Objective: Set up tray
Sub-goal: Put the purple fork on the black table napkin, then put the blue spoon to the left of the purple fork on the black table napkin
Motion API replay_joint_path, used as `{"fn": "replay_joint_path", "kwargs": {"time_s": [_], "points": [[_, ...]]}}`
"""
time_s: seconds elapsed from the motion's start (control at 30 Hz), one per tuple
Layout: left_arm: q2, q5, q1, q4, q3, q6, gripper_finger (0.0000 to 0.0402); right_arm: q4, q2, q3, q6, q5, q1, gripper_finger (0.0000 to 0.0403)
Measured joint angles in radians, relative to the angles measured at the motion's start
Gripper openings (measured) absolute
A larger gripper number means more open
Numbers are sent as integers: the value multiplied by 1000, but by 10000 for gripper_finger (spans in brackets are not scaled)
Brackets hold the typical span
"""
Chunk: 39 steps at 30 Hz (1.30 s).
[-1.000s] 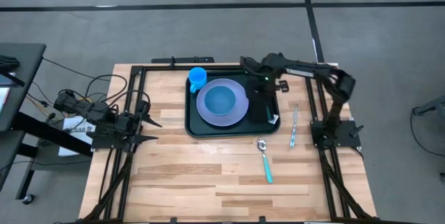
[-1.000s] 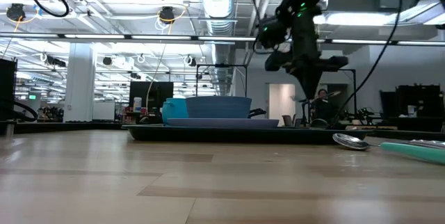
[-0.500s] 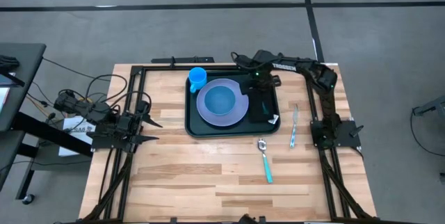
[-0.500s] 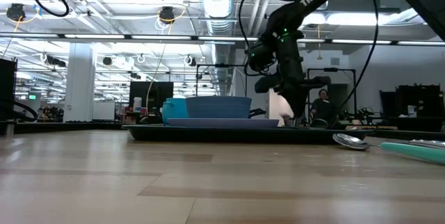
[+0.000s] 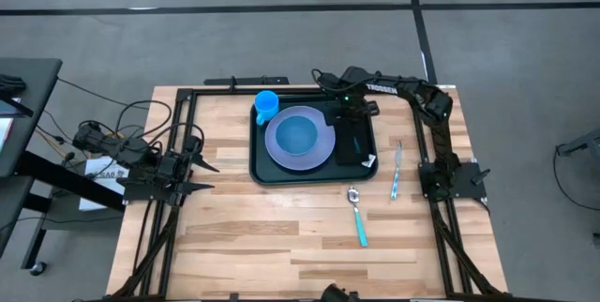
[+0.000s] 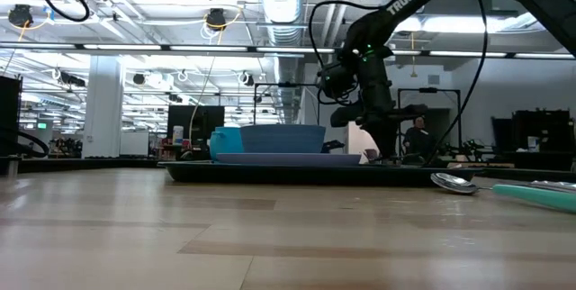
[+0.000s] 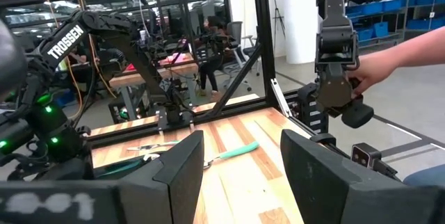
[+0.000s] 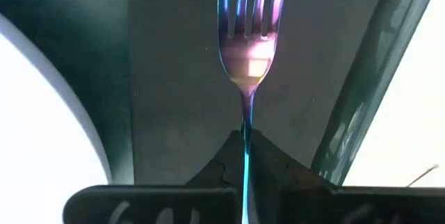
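Note:
The dark green tray [image 5: 261,166] lies at the table's far middle. On it rest a lavender plate [image 5: 320,152] with a blue bowl [image 5: 298,134], a blue cup [image 5: 266,105] and a narrow flat black rectangle [image 5: 351,144]. My right gripper [image 5: 345,111] hangs over the tray's far right part, shut on a fork [image 8: 250,40]. The fork head shows over the black rectangle [image 8: 181,78], between the plate [image 8: 42,133] and the tray rim [image 8: 361,106]. My left gripper [image 7: 240,165] waits open at the table's left edge. My right gripper pinches the fork by its thin handle [image 8: 245,123], just behind the head, between its two fingers [image 8: 215,161]. The fork lies about level, crosswise to the fingers, tines toward the table's far side, above the black rectangle. Whether the tines touch it, I cannot tell.
A spoon [image 5: 357,213] and another utensil [image 5: 396,173], both with teal handles, lie on the wood, the spoon in front of the tray, the other to the right of the tray. Black frame rails run along the table's edges. A person's hand [image 7: 379,67] shows beyond the table in the left wrist view.
My right gripper has moved a little toward the table's left and come down toward the tray, carrying the fork; over the last half second it has hardly shifted.

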Motion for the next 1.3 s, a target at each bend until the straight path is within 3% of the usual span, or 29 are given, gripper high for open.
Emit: {"fn": "replay_joint_path", "kwargs": {"time_s": [0.73, 1.3], "points": [[0, -2, 0, -7, 0, -11, 180, 78, 31, -66, 2, 0, 7, 2], [0, -4, 0, -8, 0, -10, 180, 80, 31, -66, 20, -1, 11, 75]]}}
